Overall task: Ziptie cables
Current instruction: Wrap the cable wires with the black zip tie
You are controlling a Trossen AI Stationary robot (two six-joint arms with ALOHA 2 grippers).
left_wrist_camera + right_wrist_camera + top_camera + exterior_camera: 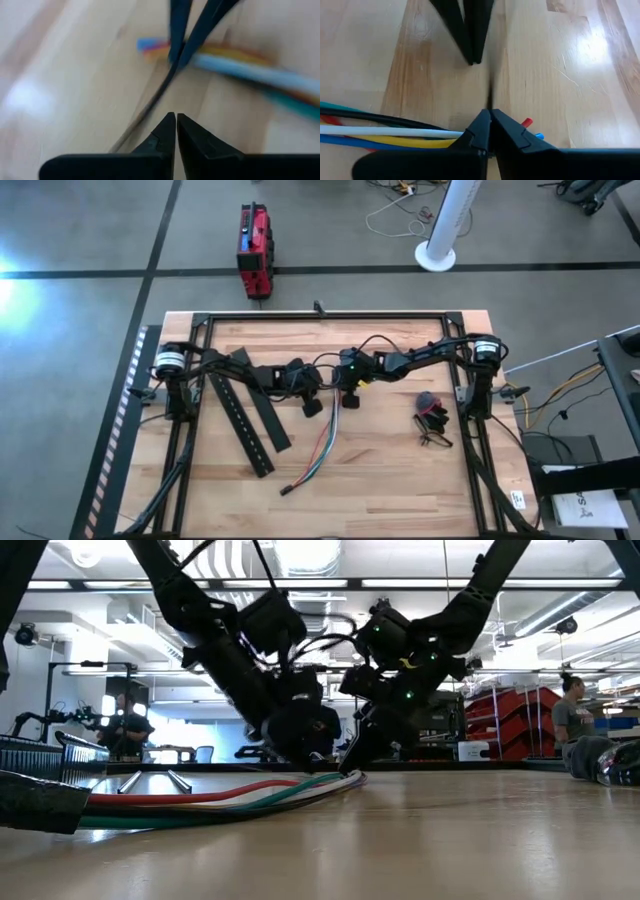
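The cables (318, 450), a bundle of blue, green, red, white and yellow wires, lie on the wooden table and run from its middle toward the near edge. My right gripper (487, 114) is shut, tips down at the bundle's far end (150, 46). Red and blue wire ends (527, 121) poke out past its fingers. A thin dark strand (150, 105) runs through the air from those tips toward my left gripper (176, 117). That gripper is shut, hangs just left of the right one (312, 408), and has nothing visible between its fingers. My right gripper slants down from the table's right side, its shut fingers (187, 35) lying across the cables' far end (445, 134). The wires pass beneath the fingers and stay flat on the table. I cannot tell whether the tips pinch a wire or the dark strand.
Two long flat black slotted bars (250, 425) lie left of the cables. A small tangle of dark wire with a red-black clip (432, 420) sits to the right. A black frame (320, 315) rims the table. People (572, 720) are in the room beyond.
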